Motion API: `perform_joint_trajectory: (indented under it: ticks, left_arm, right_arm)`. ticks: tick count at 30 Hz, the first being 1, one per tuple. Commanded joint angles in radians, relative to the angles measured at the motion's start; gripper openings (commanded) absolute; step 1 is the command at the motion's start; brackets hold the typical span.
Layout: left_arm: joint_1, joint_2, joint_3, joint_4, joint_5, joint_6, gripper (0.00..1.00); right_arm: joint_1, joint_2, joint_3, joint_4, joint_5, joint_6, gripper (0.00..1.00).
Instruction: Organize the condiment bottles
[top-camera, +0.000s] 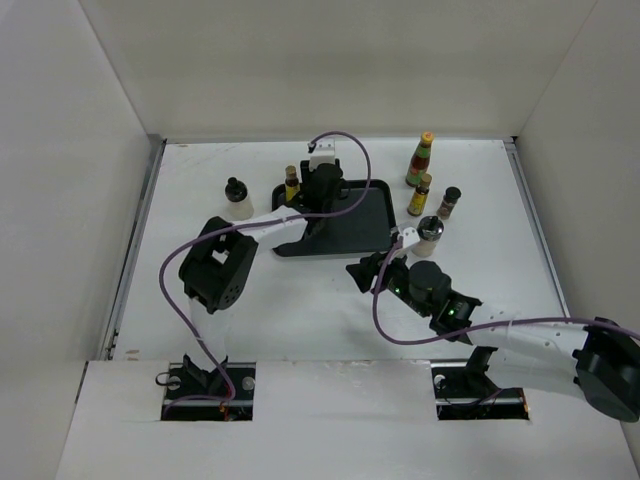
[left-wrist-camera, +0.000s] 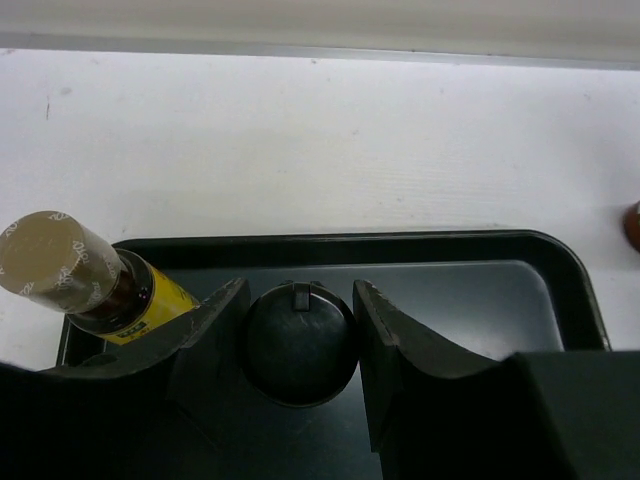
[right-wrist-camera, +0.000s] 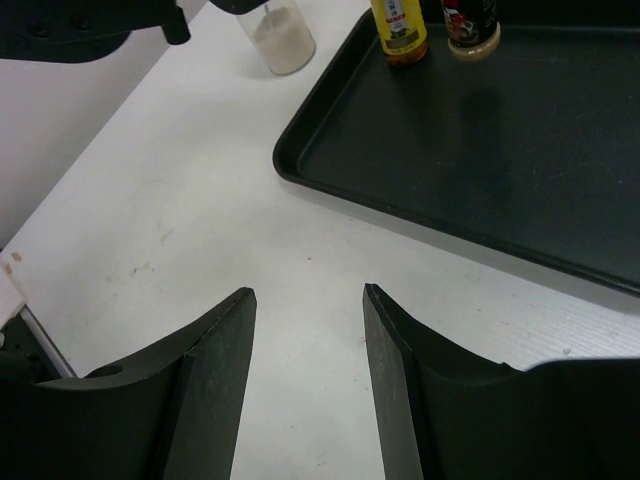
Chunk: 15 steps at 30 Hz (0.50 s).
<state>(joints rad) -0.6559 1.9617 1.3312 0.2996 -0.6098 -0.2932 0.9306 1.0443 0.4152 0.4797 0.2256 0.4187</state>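
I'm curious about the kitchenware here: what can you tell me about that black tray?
The black tray is rectangular with rounded corners and a low raised rim, seemingly matte plastic. It lies flat on the white table. An amber yellow-labelled bottle stands upright near its far-left corner, and the left gripper holds a dark-capped jar upright just above the tray.

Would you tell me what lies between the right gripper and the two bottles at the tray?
Only bare table and tray floor separate the right gripper and the bottles, shown in the right wrist view.
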Motion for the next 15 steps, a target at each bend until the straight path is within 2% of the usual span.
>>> perform_joint_trajectory:
  ticks: [1,7,15]
  left_arm:
    - [0.019,-0.006,0.052,0.102,0.007,0.011,0.29]
    - [0.039,0.051,0.069,0.125,0.019,0.011,0.30]
    - [0.042,0.094,0.083,0.130,0.015,0.014,0.36]
  right_arm:
    - [0.006,0.008,0.022,0.042,-0.006,-0.008,0.54]
    - [0.007,0.023,0.020,0.059,-0.009,-0.008,0.54]
    - [0.007,0.013,0.016,0.060,-0.011,-0.004,0.54]
